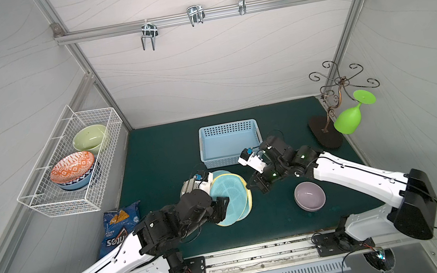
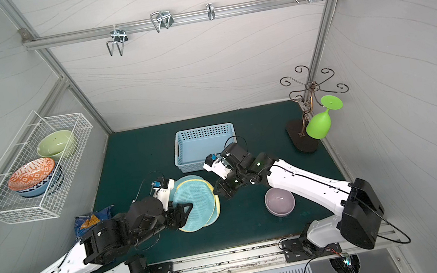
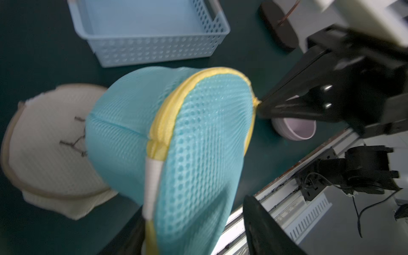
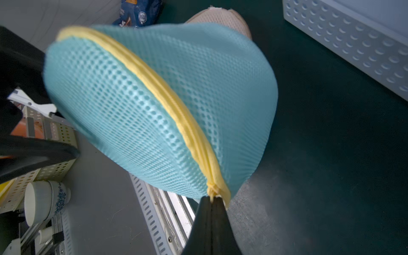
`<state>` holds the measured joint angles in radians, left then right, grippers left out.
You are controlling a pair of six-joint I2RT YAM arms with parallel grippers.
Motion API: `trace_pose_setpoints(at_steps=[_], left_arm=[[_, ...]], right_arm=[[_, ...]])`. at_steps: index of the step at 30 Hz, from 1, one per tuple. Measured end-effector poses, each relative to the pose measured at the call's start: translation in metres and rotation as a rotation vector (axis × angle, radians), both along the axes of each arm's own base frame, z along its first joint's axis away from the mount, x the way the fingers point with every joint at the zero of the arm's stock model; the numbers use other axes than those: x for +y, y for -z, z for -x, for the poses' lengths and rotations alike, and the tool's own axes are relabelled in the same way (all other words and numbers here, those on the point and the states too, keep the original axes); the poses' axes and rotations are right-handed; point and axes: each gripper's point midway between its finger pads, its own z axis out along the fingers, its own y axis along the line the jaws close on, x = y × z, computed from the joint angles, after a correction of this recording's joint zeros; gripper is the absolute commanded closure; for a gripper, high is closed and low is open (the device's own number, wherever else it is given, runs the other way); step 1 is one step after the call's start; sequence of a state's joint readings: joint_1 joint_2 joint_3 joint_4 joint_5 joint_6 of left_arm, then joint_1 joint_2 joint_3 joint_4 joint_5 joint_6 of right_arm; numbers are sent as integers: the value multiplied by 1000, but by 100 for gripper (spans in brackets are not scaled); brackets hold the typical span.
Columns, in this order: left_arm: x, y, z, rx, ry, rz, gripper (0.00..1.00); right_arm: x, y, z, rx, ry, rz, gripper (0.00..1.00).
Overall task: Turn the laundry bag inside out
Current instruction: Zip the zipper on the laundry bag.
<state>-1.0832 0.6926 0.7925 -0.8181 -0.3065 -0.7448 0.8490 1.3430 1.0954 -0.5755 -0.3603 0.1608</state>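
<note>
- laundry bag [image 1: 230, 195]: teal mesh with yellow trim, looks raised off the mat, spanning from one set of fingertips to the other.
- right gripper [image 4: 212, 198]: clamped tight on the bunched yellow trim right at its fingertips. Likely the anchor that keeps the rim taut.
- left gripper [image 3: 194, 209]: fingers spread, with the bag's opposite edge running between them. No pinch seen, contact unclear.
- My guess: the left is set to regrip or enter the opening. Can't tell how far the turning has got.
- Arms: both reach in low, wrists cocked inward, grippers facing each other across the bag.
- cream mesh piece [image 3: 50, 150]: flat on the mat, beyond the left fingers.
</note>
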Motion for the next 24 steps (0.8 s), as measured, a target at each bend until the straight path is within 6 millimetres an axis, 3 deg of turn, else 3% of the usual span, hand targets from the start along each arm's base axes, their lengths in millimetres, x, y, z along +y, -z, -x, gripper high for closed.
trace_pose_setpoints(at_steps=[4,6,8,11,17,24], left_arm=[[56,38,13,33,-170,-2,35],[68,34,15,-9,-196,80,36],[69,21,15,-62,-177,152,36],[51,6,9,-121,-108,177,36],[-3,1,-16,-174,17,33,31],[-57,-33,-26,-245,240,-17,28]], right_arm=[[-8,17,-12,12,58,53,100],[-9,24,-10,29,53,65,100],[-8,27,-4,47,25,61,100],[-3,24,7,51,-50,32,100],[8,13,34,37,-201,3,100],[16,-2,46,29,-285,-51,100]])
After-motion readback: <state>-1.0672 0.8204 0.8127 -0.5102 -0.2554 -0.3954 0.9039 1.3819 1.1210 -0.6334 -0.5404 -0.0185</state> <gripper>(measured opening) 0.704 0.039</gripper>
